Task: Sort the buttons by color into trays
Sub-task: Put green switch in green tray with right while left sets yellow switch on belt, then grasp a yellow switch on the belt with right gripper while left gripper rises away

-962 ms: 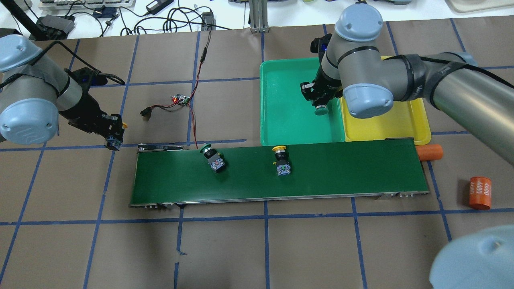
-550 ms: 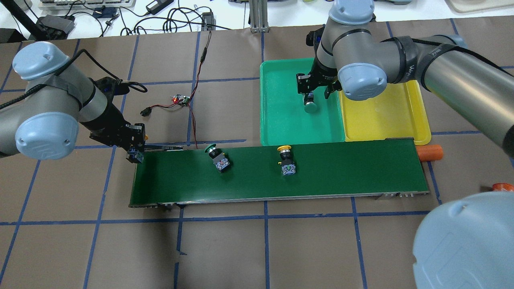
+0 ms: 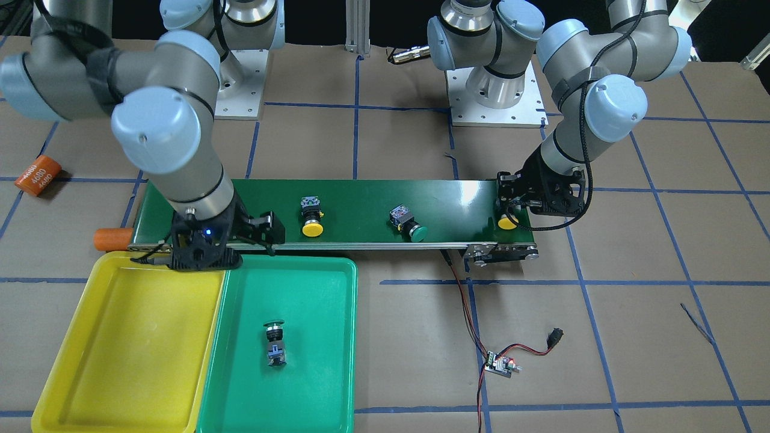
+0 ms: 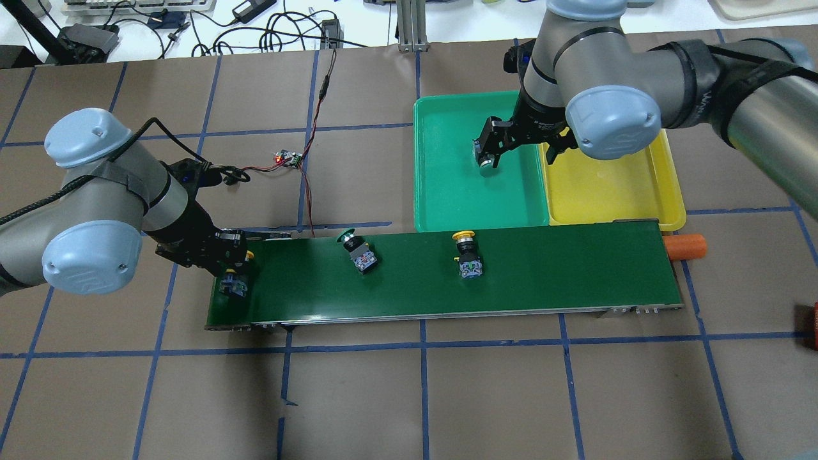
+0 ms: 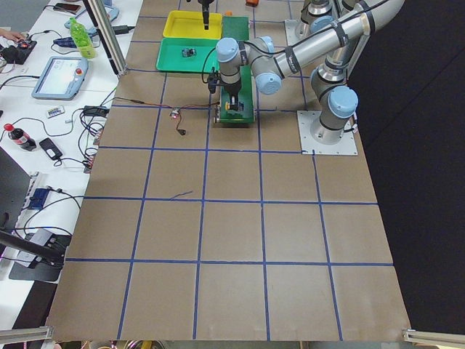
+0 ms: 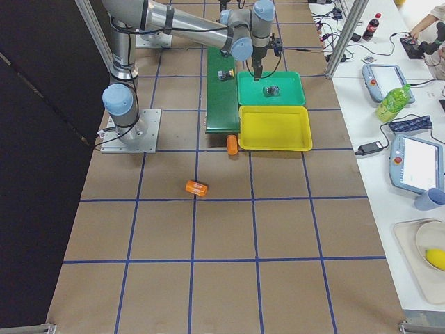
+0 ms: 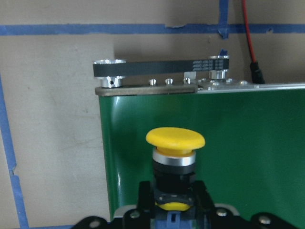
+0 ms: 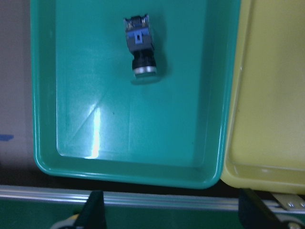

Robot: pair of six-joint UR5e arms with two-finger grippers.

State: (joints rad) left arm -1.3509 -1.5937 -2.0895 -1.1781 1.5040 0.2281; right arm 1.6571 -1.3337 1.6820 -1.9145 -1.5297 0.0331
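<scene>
The conveyor belt [image 4: 543, 275] ran under my left claw [image 4: 233, 271]; the green tray [image 4: 441, 191] and yellow tray [image 4: 613, 191] sat below my right claw [image 8: 171, 210]. That right claw hung wide open and empty, with a green button [image 8: 140, 45] lying in the green tray just beyond its fingers. The left claw was letting go of a yellow button [image 7: 175, 138]. I judged this a belt-loading step: next, finish opening the left claw and lift clear.
</scene>
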